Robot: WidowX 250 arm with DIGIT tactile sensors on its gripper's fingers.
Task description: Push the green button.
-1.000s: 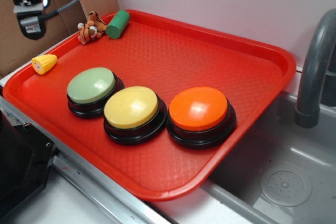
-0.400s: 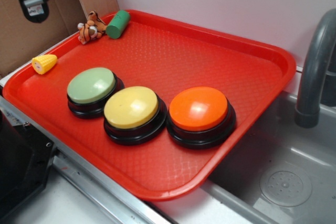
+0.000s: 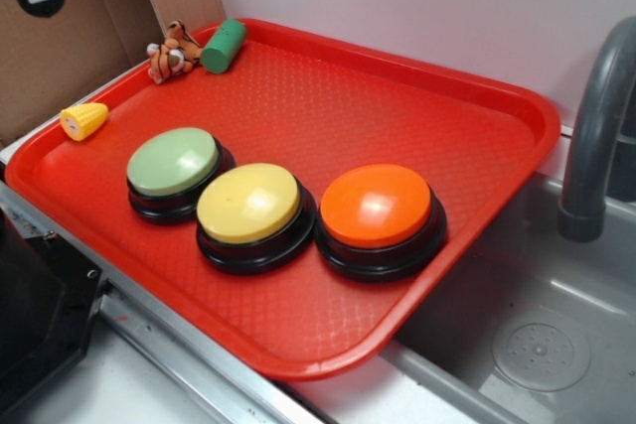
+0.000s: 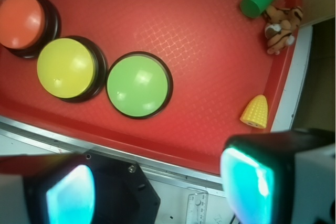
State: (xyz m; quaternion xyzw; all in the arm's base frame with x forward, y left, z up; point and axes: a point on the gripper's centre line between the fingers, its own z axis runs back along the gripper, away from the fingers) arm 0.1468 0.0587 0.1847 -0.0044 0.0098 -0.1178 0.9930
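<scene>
High above the near-left edge of the red tray (image 3: 477,86), the gripper (image 4: 157,192) hangs with its jaws spread wide and empty. Below it, the green button (image 4: 139,84) sits on the tray, touching the yellow button (image 4: 66,68), with the orange button (image 4: 22,19) beyond.

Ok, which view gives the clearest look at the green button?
The wrist view: it looks almost straight down on the green button, showing its whole round dome and black base ring, unobstructed. The exterior view shows it at a slant, paler, its base partly hidden where the yellow button sits in front.
</scene>
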